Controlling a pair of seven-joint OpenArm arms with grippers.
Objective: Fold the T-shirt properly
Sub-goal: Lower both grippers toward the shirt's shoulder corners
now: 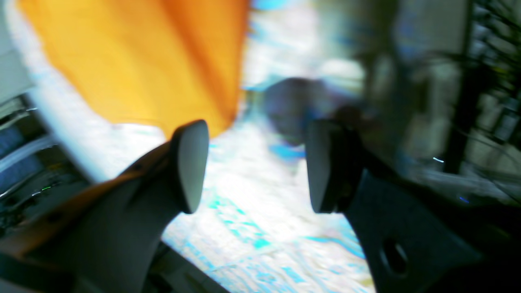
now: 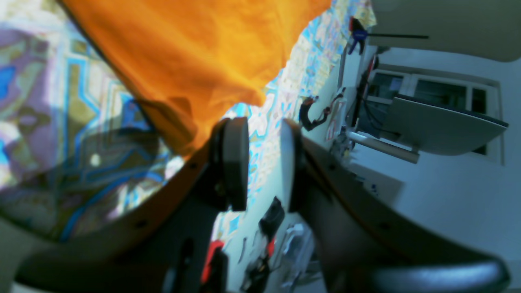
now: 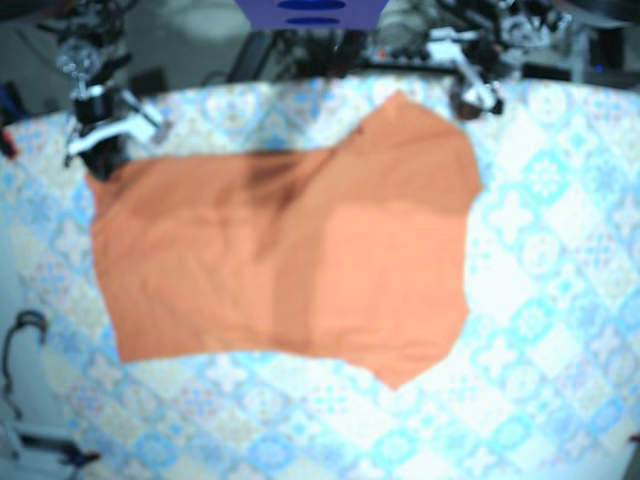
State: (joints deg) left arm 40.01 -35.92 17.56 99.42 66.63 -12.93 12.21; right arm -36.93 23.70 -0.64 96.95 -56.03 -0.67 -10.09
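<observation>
An orange T-shirt (image 3: 290, 260) lies spread on the patterned tablecloth (image 3: 540, 300), its sleeves pointing to the far and near edges on the right side. My left gripper (image 1: 254, 167) is open with nothing between its fingers; the orange T-shirt (image 1: 142, 57) lies just beyond its left fingertip. From above, this left gripper (image 3: 478, 98) sits off the shirt's far right corner. My right gripper (image 2: 263, 162) is open with a narrow gap, empty, beside the T-shirt's (image 2: 191, 49) edge. Overhead, the right gripper (image 3: 105, 135) hovers at the shirt's far left corner.
Cables, clamps and tools (image 2: 264, 228) lie past the table's edge in the right wrist view. Dark equipment (image 3: 300, 40) crowds the far edge of the table. A black cable loop (image 3: 20, 340) sits at the left edge.
</observation>
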